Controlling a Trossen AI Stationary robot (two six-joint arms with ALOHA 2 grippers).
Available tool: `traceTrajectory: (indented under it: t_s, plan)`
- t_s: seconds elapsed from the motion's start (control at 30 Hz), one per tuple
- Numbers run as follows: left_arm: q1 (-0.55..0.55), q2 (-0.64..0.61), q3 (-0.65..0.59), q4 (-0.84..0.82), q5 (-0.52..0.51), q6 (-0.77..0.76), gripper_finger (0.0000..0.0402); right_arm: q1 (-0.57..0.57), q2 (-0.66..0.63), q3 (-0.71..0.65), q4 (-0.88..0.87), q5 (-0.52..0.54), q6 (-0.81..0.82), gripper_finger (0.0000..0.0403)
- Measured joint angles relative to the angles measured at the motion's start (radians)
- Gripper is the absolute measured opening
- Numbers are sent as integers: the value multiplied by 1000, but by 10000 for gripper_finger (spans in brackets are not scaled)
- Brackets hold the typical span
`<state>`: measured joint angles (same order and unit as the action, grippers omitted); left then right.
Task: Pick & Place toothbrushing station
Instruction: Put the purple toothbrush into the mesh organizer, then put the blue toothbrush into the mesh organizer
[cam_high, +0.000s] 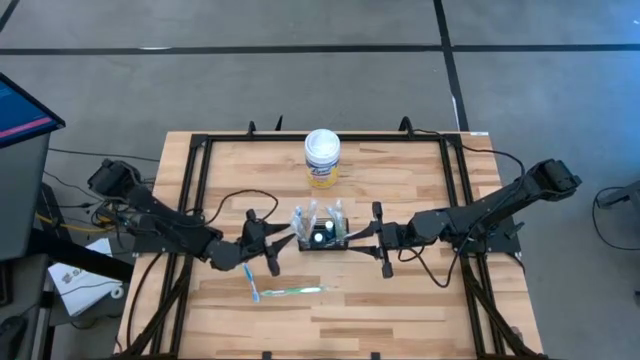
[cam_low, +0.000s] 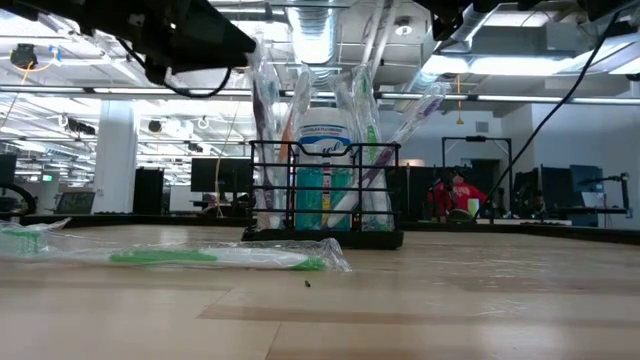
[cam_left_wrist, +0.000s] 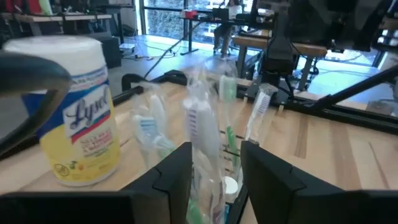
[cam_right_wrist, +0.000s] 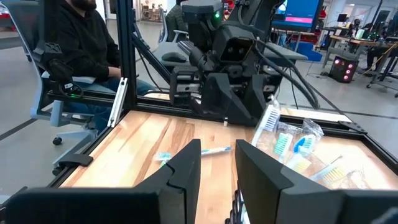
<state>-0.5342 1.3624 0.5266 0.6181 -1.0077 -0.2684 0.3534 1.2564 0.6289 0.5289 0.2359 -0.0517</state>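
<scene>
The toothbrushing station, a black wire caddy (cam_high: 322, 241) (cam_low: 325, 146), stands upright mid-table, holding several plastic-wrapped toothbrushes (cam_left_wrist: 202, 124) on end. My left gripper (cam_high: 288, 243) (cam_left_wrist: 216, 168) is at the caddy's left, level with the brush tops. It is open, a finger on either side of one wrapped brush; whether it touches the brush I cannot tell. My right gripper (cam_high: 352, 236) (cam_right_wrist: 217, 165) hovers open at the caddy's right, above its rim, with nothing between its fingers. Two toothbrushes lie flat on the table near the front.
A white-lidded, yellow-labelled canister (cam_high: 322, 158) (cam_left_wrist: 78, 112) stands behind the caddy toward the far edge. A black frame rail (cam_high: 200, 190) runs around the tabletop. A person (cam_right_wrist: 74, 50) sits beyond the table's left side.
</scene>
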Motion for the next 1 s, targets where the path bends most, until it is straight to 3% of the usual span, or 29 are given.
traceTrajectory:
  t_s: [0.33, 0.53, 0.83, 1.0]
  plan:
    - [-52, -111, 0, -118, -48, -1, 131, 0, 0, 0, 1, 0, 0, 91]
    - [-133, -153, 0, -234, 4, -10, 131, 1, 0, 0, 1, 0, 0, 91]
    - [-247, -172, 1, -389, 18, -239, 118, 1, 0, 0, 1, 0, 0, 91]
    - [-264, -171, 0, -472, 155, -272, 99, 1, 0, 0, 1, 0, 0, 91]
